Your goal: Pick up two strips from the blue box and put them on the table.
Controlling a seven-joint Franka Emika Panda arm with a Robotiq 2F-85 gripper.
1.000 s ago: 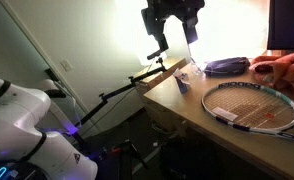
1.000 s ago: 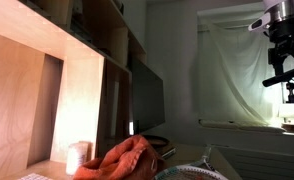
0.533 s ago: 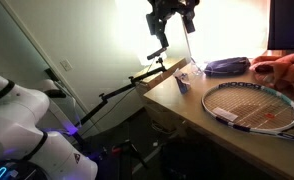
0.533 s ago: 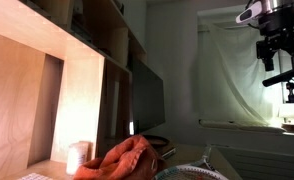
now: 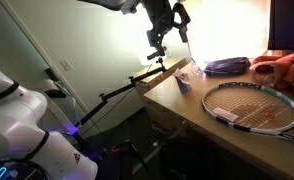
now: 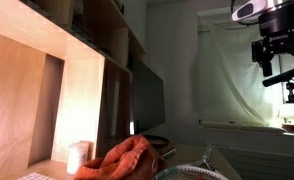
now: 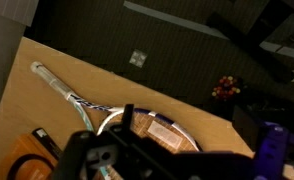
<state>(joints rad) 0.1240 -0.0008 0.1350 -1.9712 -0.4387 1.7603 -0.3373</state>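
Note:
My gripper [image 5: 167, 35] hangs high above the near left corner of the table [image 5: 197, 115], well clear of everything on it. Its jaws look spread apart with nothing between them. It also shows as a dark silhouette against the curtain [image 6: 277, 55]. In the wrist view its dark body [image 7: 137, 160] fills the bottom edge. The small blue box [image 5: 184, 78] sits near the table corner and shows in the first exterior view. I cannot make out any strips in it. A pale patch shows over the racket strings [image 7: 167, 133].
A racket [image 5: 252, 105] lies across the table, its handle towards a corner in the wrist view [image 7: 57, 85]. A dark flat pouch [image 5: 227, 66] and an orange cloth [image 5: 282, 68] lie behind it. A lamp arm [image 5: 137, 82] juts out beside the table's edge.
My gripper has come down in the exterior views, and it has tilted. Nothing on the table has moved.

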